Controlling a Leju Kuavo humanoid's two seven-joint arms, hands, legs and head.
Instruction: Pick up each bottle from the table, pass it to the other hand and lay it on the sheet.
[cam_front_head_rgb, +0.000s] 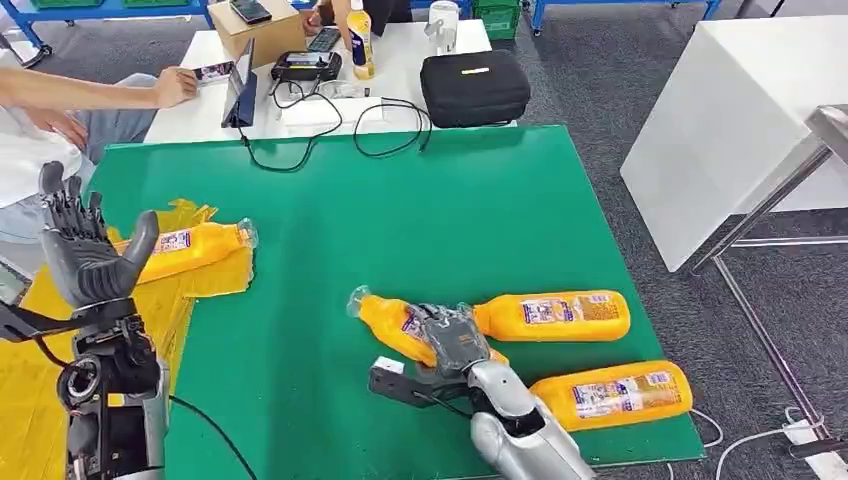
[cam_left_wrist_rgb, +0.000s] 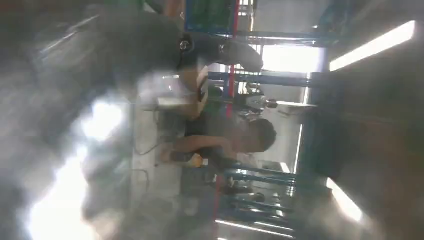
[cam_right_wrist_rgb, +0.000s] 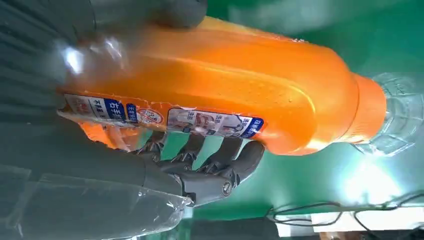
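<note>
1. The right hand (cam_front_head_rgb: 455, 340) lies over an orange bottle (cam_front_head_rgb: 400, 325) on the green surface (cam_front_head_rgb: 450, 210), near the front edge. Its fingers (cam_right_wrist_rgb: 235, 160) curl under the bottle's body and the thumb sits across the other side, so the hand has hold of that bottle.
2. The held bottle points its clear cap toward the left and slightly away from the robot. Whether it rests on the surface or is lifted just off it cannot be told.
3. A second bottle (cam_front_head_rgb: 555, 315) lies on its side just right of the right hand, its neck end close to the hand.
4. A third bottle (cam_front_head_rgb: 615, 392) lies on its side nearer the robot, beside the right forearm, close to the front right corner of the surface.
5. The left hand (cam_front_head_rgb: 85, 250) is raised at the left side of the surface, fingers (cam_front_head_rgb: 65, 210) upright and spread, thumb apart from them, holding nothing.
6. A fourth bottle (cam_front_head_rgb: 195, 245) lies on its side on the yellow sheet (cam_front_head_rgb: 215, 275) at the left edge of the surface, cap pointing right, partly behind the left hand's thumb.
7. Beyond the green surface stands a white table (cam_front_head_rgb: 400, 80) bearing a black case (cam_front_head_rgb: 473, 88), a cardboard box (cam_front_head_rgb: 257, 28), an upright bottle (cam_front_head_rgb: 360, 40), cables and small devices.
8. A person's arm (cam_front_head_rgb: 90, 92) reaches in from the left toward that table.
</note>
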